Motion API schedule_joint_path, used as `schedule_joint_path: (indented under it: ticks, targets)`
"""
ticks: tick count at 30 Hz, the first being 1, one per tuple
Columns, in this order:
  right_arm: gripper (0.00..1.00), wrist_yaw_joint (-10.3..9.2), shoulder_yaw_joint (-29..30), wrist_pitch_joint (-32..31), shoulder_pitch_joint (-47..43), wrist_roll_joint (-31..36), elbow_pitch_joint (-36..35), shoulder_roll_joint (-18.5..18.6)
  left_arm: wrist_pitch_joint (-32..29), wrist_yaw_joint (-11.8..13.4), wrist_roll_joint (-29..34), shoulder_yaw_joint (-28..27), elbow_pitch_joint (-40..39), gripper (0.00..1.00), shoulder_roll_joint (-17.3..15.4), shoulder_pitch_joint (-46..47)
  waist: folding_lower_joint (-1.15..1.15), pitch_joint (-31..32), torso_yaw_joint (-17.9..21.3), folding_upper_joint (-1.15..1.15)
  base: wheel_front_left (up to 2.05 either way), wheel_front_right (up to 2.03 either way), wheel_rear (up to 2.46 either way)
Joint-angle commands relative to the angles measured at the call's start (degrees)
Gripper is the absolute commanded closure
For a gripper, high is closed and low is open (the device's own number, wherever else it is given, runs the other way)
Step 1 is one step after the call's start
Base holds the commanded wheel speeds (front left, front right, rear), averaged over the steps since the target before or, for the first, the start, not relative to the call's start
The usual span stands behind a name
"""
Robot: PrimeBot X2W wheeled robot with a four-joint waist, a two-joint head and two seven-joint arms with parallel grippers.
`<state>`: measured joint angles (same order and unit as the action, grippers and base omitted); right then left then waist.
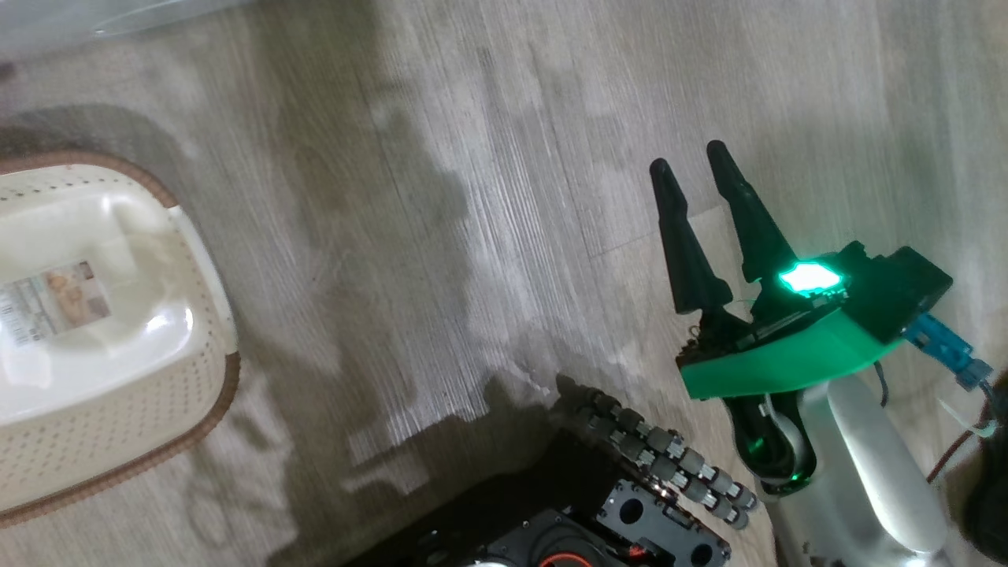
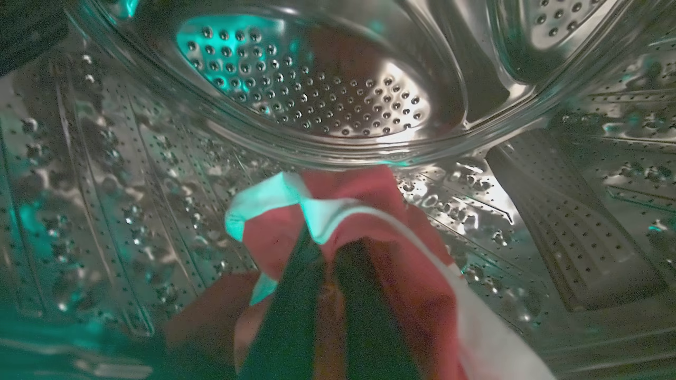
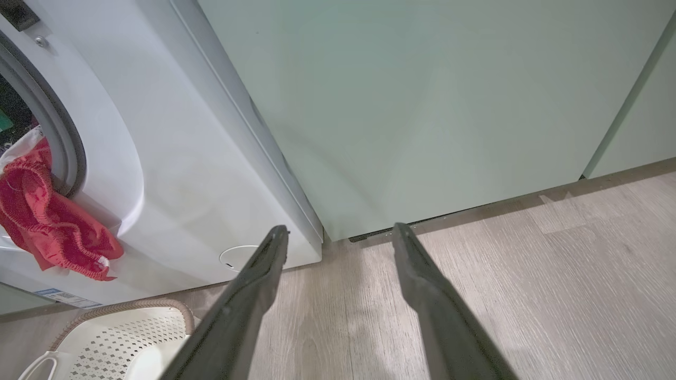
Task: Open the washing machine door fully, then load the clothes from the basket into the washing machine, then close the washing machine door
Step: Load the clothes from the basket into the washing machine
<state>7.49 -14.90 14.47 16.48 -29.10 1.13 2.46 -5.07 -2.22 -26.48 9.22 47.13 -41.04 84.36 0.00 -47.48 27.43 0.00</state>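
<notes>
Two claws: my left claw [image 2: 328,244] is deep inside the perforated steel drum [image 2: 581,253], fingers nearly together and, as I read it, clenched on a red sports jersey with white trim [image 2: 369,211]. My right claw [image 3: 340,228] hangs released, fingers spread, holding nothing, over the grey wood-grain floor [image 1: 472,157].
Step in hand: loading, I judge, and near its end; the jersey is carried in but not let go.
Basket: the cream perforated plastic basket with a brown woven-look rim [image 1: 94,449] stands on the floor before the large white front-loading washing machine [image 3: 174,158]. The part I see holds just its label sticker [image 1: 51,303].
Loose end: a fold of red knitted cloth [image 3: 53,232] droops out over the grey rubber gasket [image 3: 68,142] onto the machine's front.
Next move: let go of the jersey well back in the drum, draw my left arm out without dragging cloth along, tuck that hanging fold inside, then swing the door shut.
Risk: cloth left on the gasket would likely get pinched by the door.
</notes>
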Motion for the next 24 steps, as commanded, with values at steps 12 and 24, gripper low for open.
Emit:
schedule_joint_path:
  ticks: [12,24]
  targets:
    - [0.00,0.00,1.9,0.5,-2.0,3.9,-0.5,0.4,13.1,0.5,-0.4,0.0,0.1,0.00,2.5,-8.8,0.00,7.3,-5.3,0.00,0.00,0.00,0.00]
    - [0.00,0.00,6.2,-0.4,-4.4,8.7,-0.6,0.4,20.0,7.4,-2.1,-5.6,-25.2,0.00,9.8,-35.4,0.00,15.1,-11.9,0.00,0.00,0.00,0.00]
